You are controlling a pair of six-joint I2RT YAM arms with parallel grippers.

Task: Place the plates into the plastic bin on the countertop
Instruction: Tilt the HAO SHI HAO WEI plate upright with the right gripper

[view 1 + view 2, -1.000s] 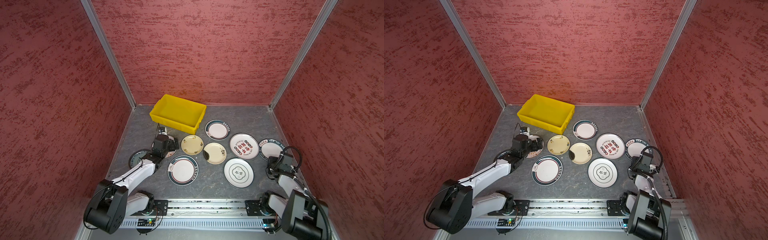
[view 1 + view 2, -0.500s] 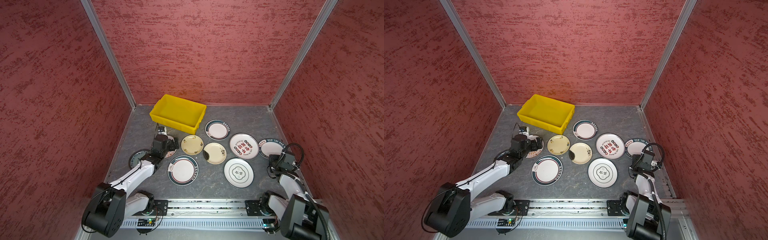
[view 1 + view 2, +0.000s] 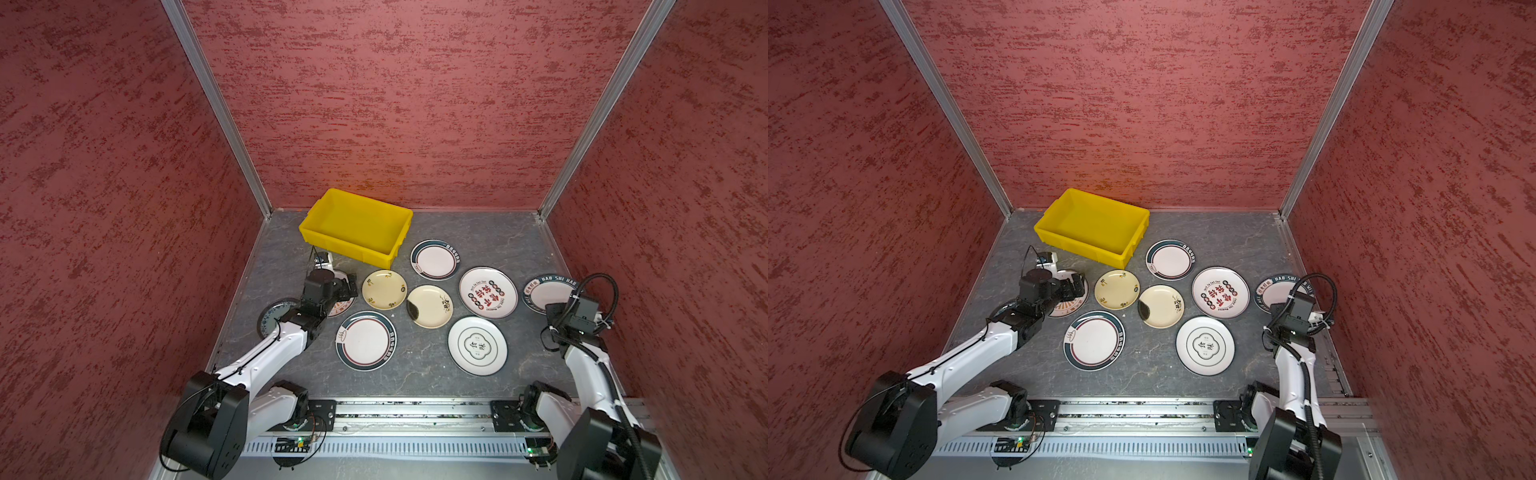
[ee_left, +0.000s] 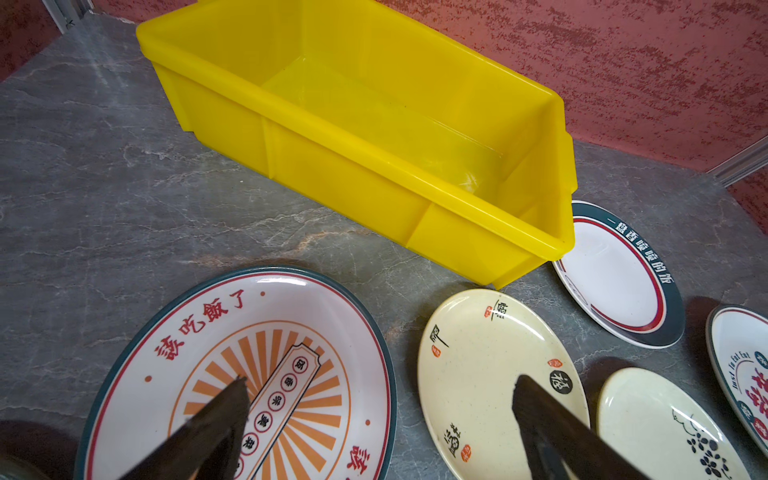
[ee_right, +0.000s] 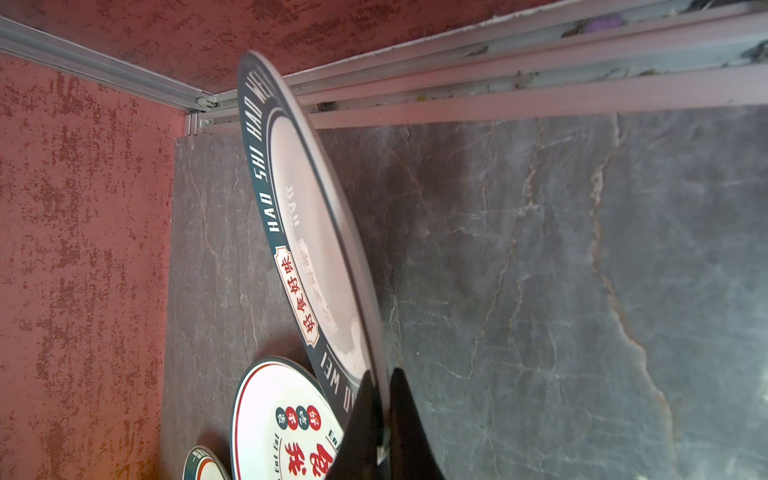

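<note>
Yellow plastic, the plastic bin [image 3: 357,226] sits at the back of the grey countertop [image 3: 478,232], and the plates [image 3: 365,340] lie on the stone in front of it and to its right. Just in front of the bin's left end, the left gripper [image 4: 379,382] hovers with jaws spread wide, holding nothing, one finger over the sunburst plate [image 4: 249,332], the other over a cream plate [image 4: 490,365]. Well to the bin's right, the right gripper [image 5: 382,374] is pinched tight on the rim of the HAO SHI plate [image 5: 307,232]
</note>
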